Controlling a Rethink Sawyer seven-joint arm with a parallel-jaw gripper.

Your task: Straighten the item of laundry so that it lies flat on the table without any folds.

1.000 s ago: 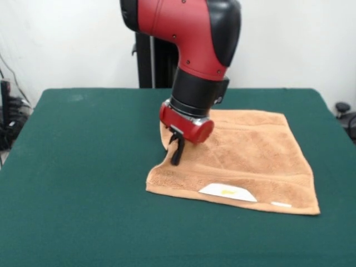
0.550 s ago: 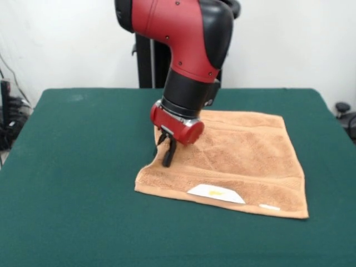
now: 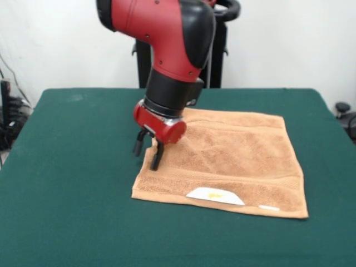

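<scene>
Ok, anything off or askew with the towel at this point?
Mostly flat, but the towel has its left edge beside the open end effector pinched inward, so that side is not straight. Faint creases cross the middle. Nothing damaged.

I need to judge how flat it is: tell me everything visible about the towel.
The towel is tan-orange terry with a woven band near its front edge and two white labels on that edge. It lies spread nearly flat on the green table, with faint creases. The hand is open astride its left edge, one finger on the cloth.

Robot lab, green felt table (image 3: 72,183), white backdrop (image 3: 67,44)
</scene>
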